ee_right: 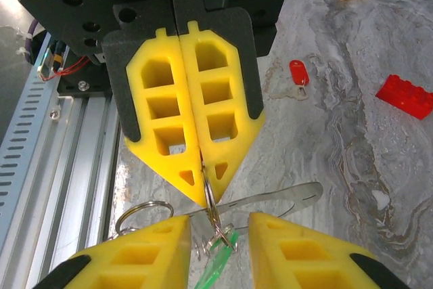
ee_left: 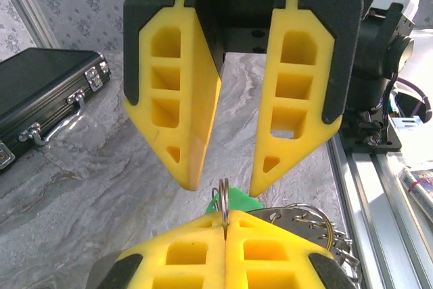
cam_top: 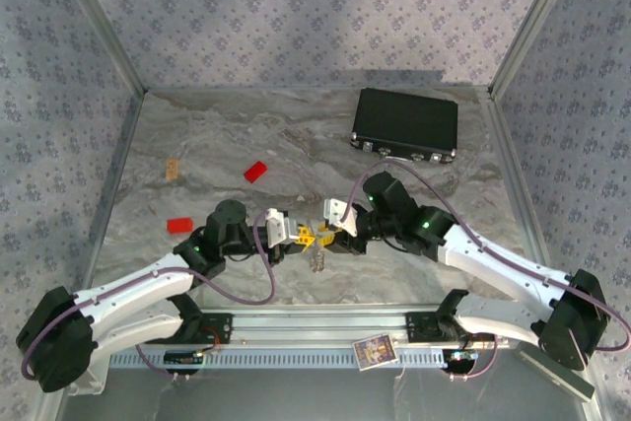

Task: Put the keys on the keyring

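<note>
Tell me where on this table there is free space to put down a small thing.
Free: the far left of the table, between the back wall and the red blocks; also the patch between the black case and the right arm. Crowded: the middle front, where the left gripper and right gripper meet at the keyring.

Reaching inward with both arms, meeting tip to tip well above the surface; clamping left pincer [ee_left: 224,225] tight, holding right pincer [ee_left: 224,187] parted.
</note>
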### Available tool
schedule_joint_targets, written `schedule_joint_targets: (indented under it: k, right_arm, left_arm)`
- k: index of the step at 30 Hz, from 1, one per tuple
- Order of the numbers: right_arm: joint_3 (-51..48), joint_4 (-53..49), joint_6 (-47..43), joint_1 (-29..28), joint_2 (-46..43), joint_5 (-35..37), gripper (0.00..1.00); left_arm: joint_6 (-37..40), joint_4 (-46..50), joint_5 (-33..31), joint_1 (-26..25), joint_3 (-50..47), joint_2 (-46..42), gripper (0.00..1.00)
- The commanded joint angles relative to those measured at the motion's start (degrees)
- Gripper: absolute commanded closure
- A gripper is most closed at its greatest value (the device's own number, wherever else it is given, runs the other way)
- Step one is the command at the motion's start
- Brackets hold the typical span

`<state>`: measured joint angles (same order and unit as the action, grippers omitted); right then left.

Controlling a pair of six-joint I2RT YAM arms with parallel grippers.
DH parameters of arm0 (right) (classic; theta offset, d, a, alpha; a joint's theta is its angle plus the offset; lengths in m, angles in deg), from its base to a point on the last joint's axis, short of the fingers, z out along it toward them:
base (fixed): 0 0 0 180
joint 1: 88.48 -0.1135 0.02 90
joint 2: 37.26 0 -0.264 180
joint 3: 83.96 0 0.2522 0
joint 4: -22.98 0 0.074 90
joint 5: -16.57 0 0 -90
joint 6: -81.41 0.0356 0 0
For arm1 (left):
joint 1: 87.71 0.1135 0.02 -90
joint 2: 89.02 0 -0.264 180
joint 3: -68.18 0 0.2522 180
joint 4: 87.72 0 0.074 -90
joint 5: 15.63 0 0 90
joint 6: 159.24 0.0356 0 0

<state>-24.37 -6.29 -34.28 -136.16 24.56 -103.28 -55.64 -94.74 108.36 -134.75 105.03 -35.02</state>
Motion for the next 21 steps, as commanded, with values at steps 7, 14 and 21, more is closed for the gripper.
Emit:
schedule_joint_targets:
  k: [7,14,21]
  right_arm:
    - [-0.10,2.98,1.74,0.11,1.63,-3.77,1.00]
    - [4.13,-6.13,-3.51,-1.19,2.73,1.75,1.00]
    - [8.84,-12.36,-7.44,-3.04,5.68,6.04,1.00]
  left_arm:
    - [-0.63,-4.28,2.05,-0.23,-0.03,-0.26,1.00]
    - [3.85,9.34,-3.94,-0.22,4.13,-0.62,0.80]
    - [5.00,13.73,-2.46,-0.23,7.02,0.97,0.83]
